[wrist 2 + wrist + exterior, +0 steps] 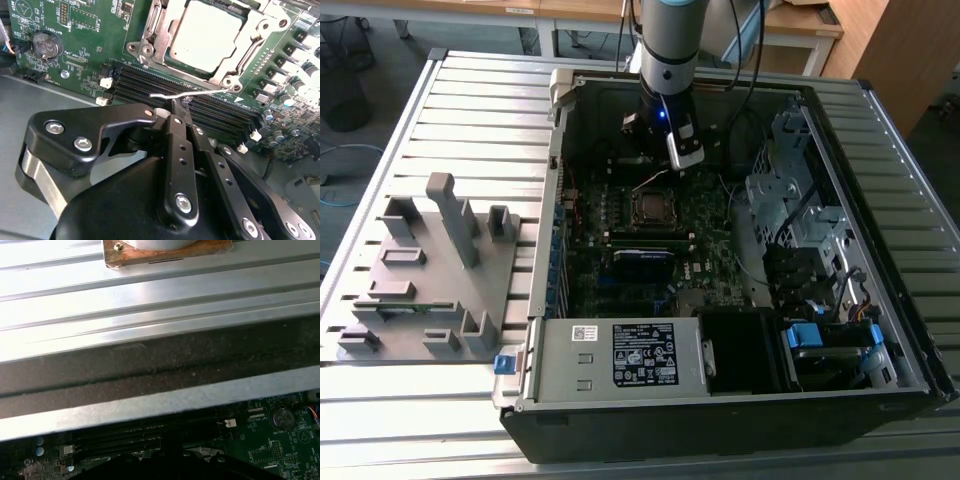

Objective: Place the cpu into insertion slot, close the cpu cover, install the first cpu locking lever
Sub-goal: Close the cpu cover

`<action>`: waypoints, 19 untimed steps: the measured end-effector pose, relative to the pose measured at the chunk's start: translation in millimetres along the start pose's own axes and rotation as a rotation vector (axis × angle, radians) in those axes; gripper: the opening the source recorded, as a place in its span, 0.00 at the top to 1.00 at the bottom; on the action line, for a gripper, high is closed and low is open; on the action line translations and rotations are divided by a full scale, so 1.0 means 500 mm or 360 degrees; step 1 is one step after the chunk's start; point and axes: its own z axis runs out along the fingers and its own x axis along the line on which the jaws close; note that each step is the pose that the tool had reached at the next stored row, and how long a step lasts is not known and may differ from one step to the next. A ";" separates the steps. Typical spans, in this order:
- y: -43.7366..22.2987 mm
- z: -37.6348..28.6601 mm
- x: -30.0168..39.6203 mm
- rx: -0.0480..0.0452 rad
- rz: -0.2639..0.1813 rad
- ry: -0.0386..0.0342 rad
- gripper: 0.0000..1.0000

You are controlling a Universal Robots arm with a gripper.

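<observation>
In the second wrist view the picture's edge cuts off one side of the cpu (pixel 202 35) and of the cpu cover (pixel 157 25) around it. Whether the fingers (pixel 177 145) touch the thin locking lever (pixel 165 95) just beside the cpu cannot be told. In the exterior view the insertion slot (pixel 650 207) holding the cpu is too small to show detail.

Thin locking lever (pixel 162 94) close before tool (pixel 175 104)

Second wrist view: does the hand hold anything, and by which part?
It cannot be told: the shut hand sits at the locking lever, toward its free end.
</observation>
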 end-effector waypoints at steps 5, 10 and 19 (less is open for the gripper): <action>-0.001 0.001 0.006 -0.0005 -0.0001 -0.0003 0.90; -0.004 0.002 0.016 -0.0012 -0.0001 -0.0005 0.90; -0.005 0.000 0.023 -0.0015 -0.0001 -0.0006 0.90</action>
